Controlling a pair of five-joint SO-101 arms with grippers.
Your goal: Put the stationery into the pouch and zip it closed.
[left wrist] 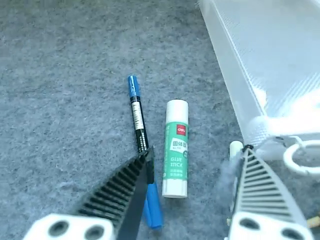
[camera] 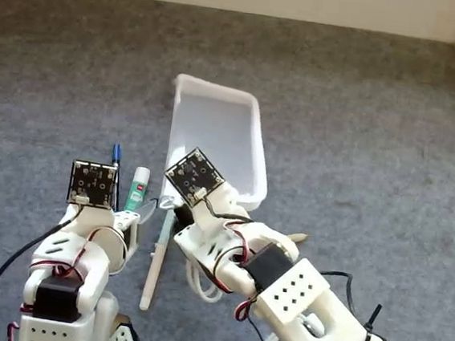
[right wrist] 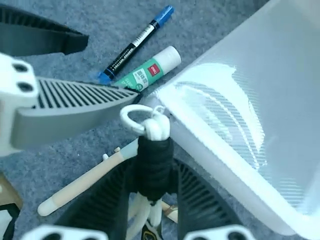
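Observation:
The translucent white pouch [camera: 215, 133] lies open on the grey carpet. A green-and-white glue stick [left wrist: 176, 147] and a blue-capped black marker [left wrist: 139, 131] lie side by side, left of the pouch in the high view. My left gripper [left wrist: 197, 152] hovers open over the glue stick, its black finger [left wrist: 125, 192] over the marker's lower end. My right gripper [right wrist: 150, 200] is shut on the pouch's black zipper pull [right wrist: 152, 160], which ends in a white ring [right wrist: 142, 120], at the pouch's near corner. A cream pen [right wrist: 82, 182] lies just beside that corner.
In the high view both arms crowd the near side of the carpet, with the glue stick [camera: 138, 188] and marker [camera: 117, 156] in front of the left arm. The cream pen [camera: 157, 256] lies between the arms. Bare carpet [camera: 376, 136] spreads to the right and far side.

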